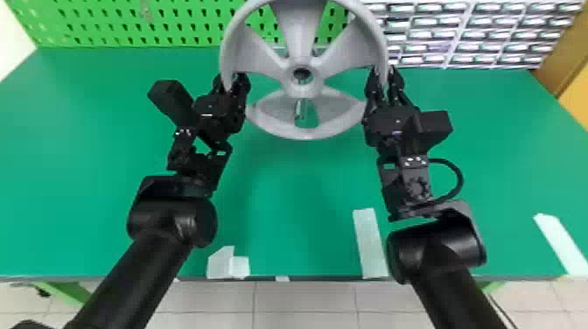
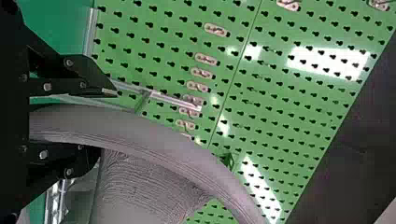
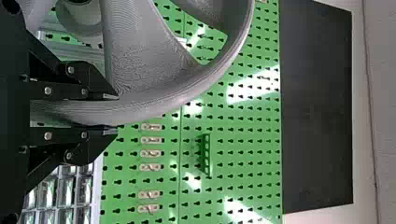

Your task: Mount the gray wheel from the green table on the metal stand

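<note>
While jaws grip 2 sides — the gray wheel (image 1: 302, 91) is aloft.

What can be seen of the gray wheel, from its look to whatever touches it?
The gray wheel has a round, thick rim, broad spokes that flare outward, and a central hub with a dark round hole. Its matte surface carries fine parallel lines, so it looks like printed plastic. It appears raised over the green table, hub hole toward the head camera. The right pincer has one finger on each side of the rim's right part, closed on it; the left pincer is at the rim's left part.
</note>
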You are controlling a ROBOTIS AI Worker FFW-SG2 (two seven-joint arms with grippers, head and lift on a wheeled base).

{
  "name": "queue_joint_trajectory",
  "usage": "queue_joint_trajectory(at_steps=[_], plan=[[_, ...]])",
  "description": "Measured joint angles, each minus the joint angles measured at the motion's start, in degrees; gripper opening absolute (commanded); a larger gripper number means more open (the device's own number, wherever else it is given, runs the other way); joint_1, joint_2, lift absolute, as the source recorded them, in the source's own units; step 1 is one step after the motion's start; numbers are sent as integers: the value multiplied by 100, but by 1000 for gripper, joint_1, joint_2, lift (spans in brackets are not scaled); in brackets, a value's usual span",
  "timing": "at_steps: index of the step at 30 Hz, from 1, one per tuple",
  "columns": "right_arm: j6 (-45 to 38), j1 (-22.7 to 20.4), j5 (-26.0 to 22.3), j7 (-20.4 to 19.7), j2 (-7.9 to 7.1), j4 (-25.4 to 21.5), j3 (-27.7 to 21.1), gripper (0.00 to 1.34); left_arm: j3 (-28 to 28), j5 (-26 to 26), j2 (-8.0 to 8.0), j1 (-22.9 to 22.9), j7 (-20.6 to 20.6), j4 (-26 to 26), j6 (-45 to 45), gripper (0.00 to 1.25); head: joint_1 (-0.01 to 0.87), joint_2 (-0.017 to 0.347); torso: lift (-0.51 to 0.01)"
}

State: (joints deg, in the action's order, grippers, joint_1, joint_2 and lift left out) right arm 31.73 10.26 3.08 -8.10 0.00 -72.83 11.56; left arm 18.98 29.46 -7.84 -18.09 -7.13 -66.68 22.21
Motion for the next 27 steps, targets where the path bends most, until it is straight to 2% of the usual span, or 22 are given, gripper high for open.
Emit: queue_joint_trajectory(at_steps=[19, 27], plan=[[112, 276, 22, -50, 0, 309, -17, 278, 83, -11, 42, -368, -211, 704, 198, 359, 868, 52, -93], [123, 344, 64, -83, 0, 385, -68, 278, 51, -44, 60, -450, -211, 840, 228, 359, 868, 52, -93]])
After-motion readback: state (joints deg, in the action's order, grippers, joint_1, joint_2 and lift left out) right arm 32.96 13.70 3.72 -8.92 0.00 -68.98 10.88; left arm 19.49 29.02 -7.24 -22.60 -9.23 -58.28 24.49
